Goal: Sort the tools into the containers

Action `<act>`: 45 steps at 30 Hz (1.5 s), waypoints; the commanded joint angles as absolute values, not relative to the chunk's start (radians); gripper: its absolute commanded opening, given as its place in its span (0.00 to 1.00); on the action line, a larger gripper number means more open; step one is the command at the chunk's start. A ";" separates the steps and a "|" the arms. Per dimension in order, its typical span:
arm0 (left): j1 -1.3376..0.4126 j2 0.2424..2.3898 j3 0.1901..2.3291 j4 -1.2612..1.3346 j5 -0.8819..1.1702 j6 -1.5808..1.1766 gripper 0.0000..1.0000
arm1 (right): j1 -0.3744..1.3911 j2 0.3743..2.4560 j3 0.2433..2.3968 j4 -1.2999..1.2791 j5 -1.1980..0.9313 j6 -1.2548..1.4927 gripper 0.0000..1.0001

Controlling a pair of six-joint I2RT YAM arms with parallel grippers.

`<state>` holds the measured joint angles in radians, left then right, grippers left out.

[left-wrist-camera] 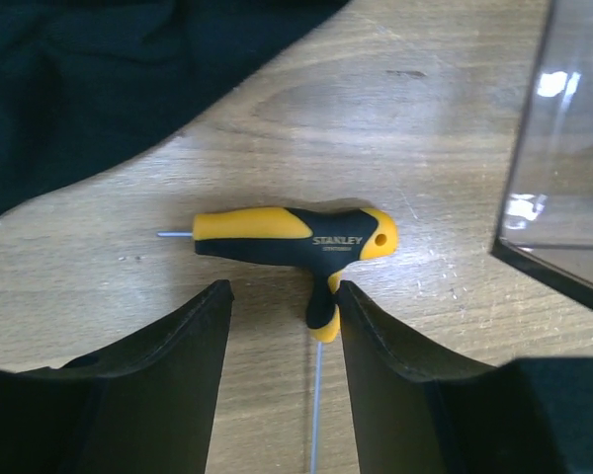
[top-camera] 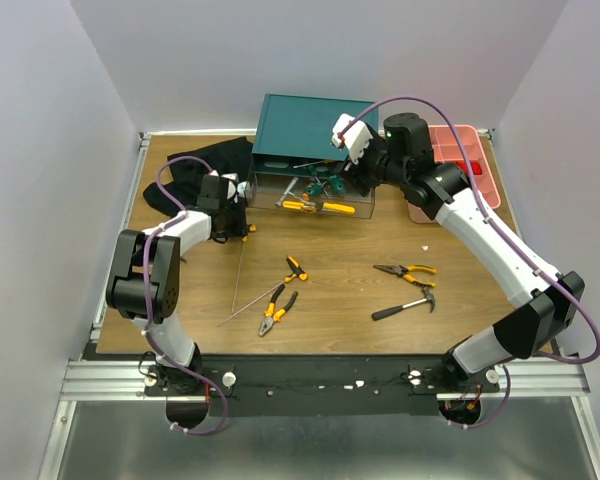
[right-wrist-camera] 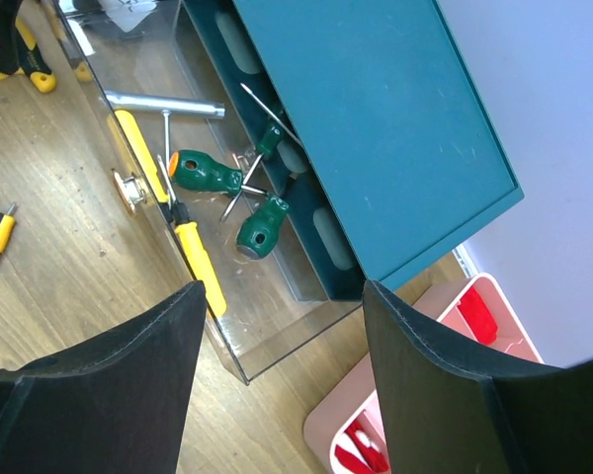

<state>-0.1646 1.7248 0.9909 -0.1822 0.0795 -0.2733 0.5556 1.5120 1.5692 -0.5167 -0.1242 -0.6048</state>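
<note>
A yellow-and-black T-handle driver lies on the wood beside the black cloth. Its thin shaft runs to the front between my fingers. My left gripper is open and low over it, with the handle's short stem against the inner side of the right finger; it also shows in the top view. My right gripper is open and empty above the right end of the clear pulled-out drawer of the teal cabinet. The drawer holds green screwdrivers, yellow screwdrivers and a steel rod.
The pink tray stands right of the cabinet. Pliers, more pliers, a hammer and another T-handle driver with a thin shaft lie on the table. The black cloth is at the back left.
</note>
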 commanded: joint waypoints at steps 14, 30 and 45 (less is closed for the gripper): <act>-0.184 1.695 1.016 -0.296 0.071 -0.204 0.00 | 0.543 1.513 1.562 -0.469 -0.095 -0.609 0.72; -0.018 1.431 1.333 -0.433 0.317 -0.397 0.00 | 0.531 1.536 1.575 -0.436 -0.054 -0.568 0.72; -0.227 1.739 1.704 -0.325 0.166 -1.144 0.00 | 0.509 1.514 1.566 -0.508 0.035 -0.580 0.72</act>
<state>-0.1787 1.6802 1.5929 -0.2943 0.2478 -0.8814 0.5205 1.5280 1.5688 -0.4664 -0.0238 -0.5766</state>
